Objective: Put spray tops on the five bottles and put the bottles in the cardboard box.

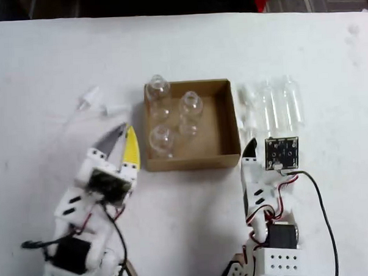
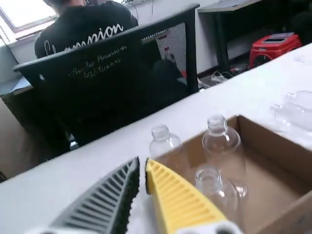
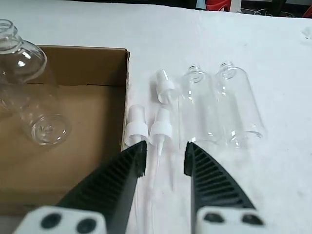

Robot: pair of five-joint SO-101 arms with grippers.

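The cardboard box (image 1: 194, 161) is seen at the centre of the high view, on the white desk (image 1: 46, 58). Three uncapped bottles (image 1: 190, 105) are stood inside it: at the upper-left corner, near the middle, and by the left wall toward the lower edge. The right half of the box floor is left bare. Two more bottles are laid side by side right of the box, and three spray tops (image 3: 161, 127) lie in the narrow strip between them and the box's right wall. Two further spray tops are found on the desk up and left of the box.

The left pincer (image 1: 127, 128) is closed on nothing, just left of the box's left wall. The right pincer (image 3: 164, 153) is parted moderately and holds nothing, just below the strip of spray tops, beside the box's lower-right corner. Broad open desk is shown along the top and far left of the high view.
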